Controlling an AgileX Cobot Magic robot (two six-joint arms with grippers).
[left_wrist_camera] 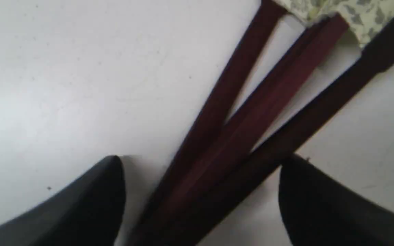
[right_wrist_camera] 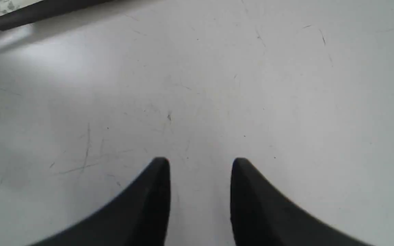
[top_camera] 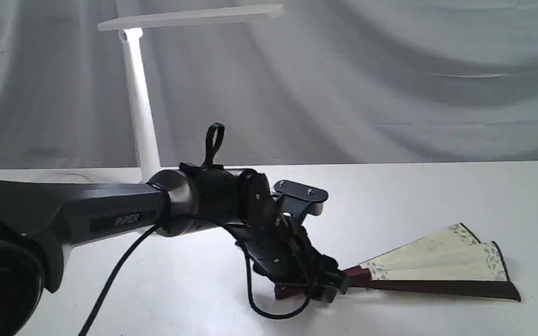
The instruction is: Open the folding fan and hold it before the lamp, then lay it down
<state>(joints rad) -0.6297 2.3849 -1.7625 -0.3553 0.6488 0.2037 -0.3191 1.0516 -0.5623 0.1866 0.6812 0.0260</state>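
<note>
left hand (left_wrist_camera: pixel 204 160) gapes wide astride the ribs of the folding fan (top_camera: pixel 437 261), right hand (right_wrist_camera: pixel 200 160) parted, empty, above the table (right_wrist_camera: pixel 286 85).

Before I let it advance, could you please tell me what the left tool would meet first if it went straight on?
Most likely the folding fan: its maroon ribs lie on the table, between the tips of the open left tool. They are very near, right at the tool.
</note>
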